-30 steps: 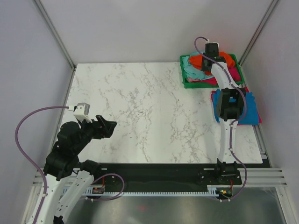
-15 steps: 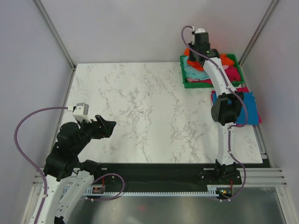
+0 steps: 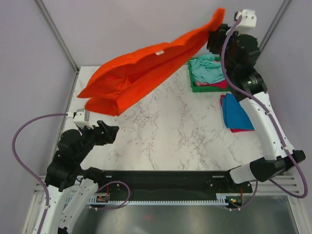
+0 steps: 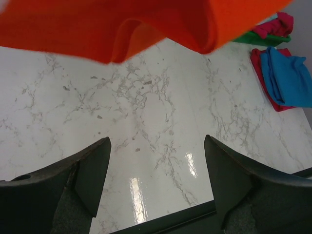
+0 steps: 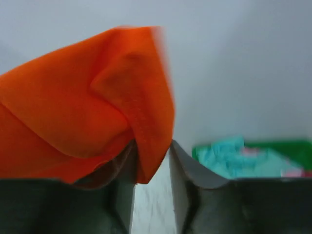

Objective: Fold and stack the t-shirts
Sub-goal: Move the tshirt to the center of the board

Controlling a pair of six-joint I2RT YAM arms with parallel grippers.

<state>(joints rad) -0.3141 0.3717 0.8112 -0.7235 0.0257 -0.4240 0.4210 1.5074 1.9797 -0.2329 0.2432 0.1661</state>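
Observation:
The bright orange t-shirt [image 3: 141, 73] is up in the air, stretched out leftward over the table. My right gripper [image 3: 214, 31] is raised high at the back right and is opening, letting go of one edge of it [image 5: 83, 112]; the fabric is loose between the parted fingers at my right gripper [image 5: 152, 146]. The shirt's lower edge hangs at the top of the left wrist view [image 4: 122, 24]. My left gripper [image 3: 109, 132] is open and empty, well above the table's front left [image 4: 157, 139]. A light teal t-shirt [image 3: 207, 68] and a magenta one [image 3: 222, 84] lie crumpled in the tray.
The green tray [image 3: 195, 88] stands at the back right of the marble table [image 3: 161, 141]. In front of it a folded blue t-shirt [image 3: 236, 112] lies on a folded magenta one [image 3: 239, 129], near the right edge; both show in the left wrist view [image 4: 287, 78].
My right gripper has risen from the tray, pulling the orange t-shirt out and swinging it up and out to the left over the table. The left arm has stayed put.

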